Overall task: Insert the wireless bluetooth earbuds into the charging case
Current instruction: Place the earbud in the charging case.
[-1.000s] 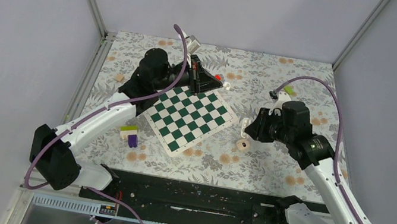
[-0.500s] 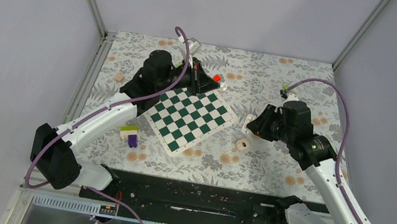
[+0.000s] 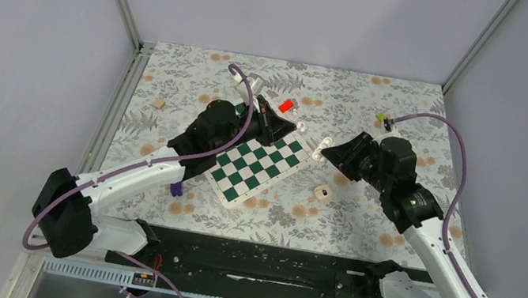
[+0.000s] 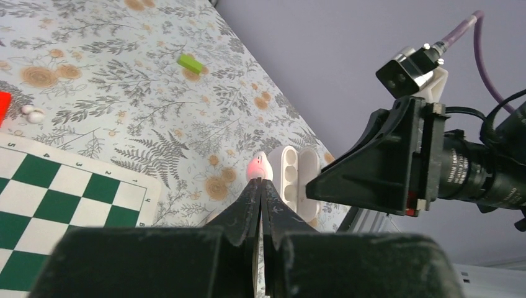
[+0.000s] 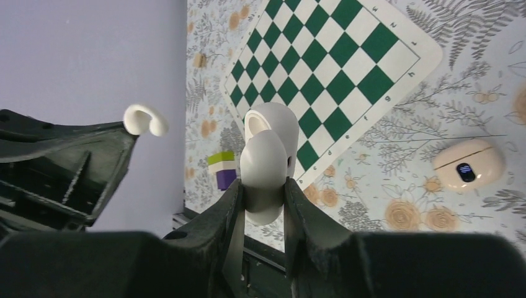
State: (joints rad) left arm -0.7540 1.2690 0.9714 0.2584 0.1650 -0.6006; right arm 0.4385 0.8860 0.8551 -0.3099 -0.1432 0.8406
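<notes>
Left gripper (image 4: 260, 189) is clenched, with a small curved white earbud (image 4: 259, 167) pinched at the very tip of its fingers; in my left wrist view the piece shows a reddish glow. Right gripper (image 5: 263, 186) is closed on an open, long white earbud (image 5: 265, 155) case, which stands up between its two fingers. From the top view I see both arms raised and reaching inward. The two gripper tips face each other near the far right corner of the chessboard (image 3: 250, 167), close together but not touching. A second case (image 5: 468, 166) lies on the flowered table (image 3: 363, 213), just off the right edge of the chessboard and nearer the arm bases than either gripper. It is apart from both grippers, and a dark patch shows in the middle of its pale beige top. Its lid is closed. Other things noted: a red piece (image 3: 285, 106) beyond the board's far corner, a green block (image 4: 190, 63) on the far right of the table, and a purple and yellow block (image 5: 223, 169) off the board's left side.
</notes>
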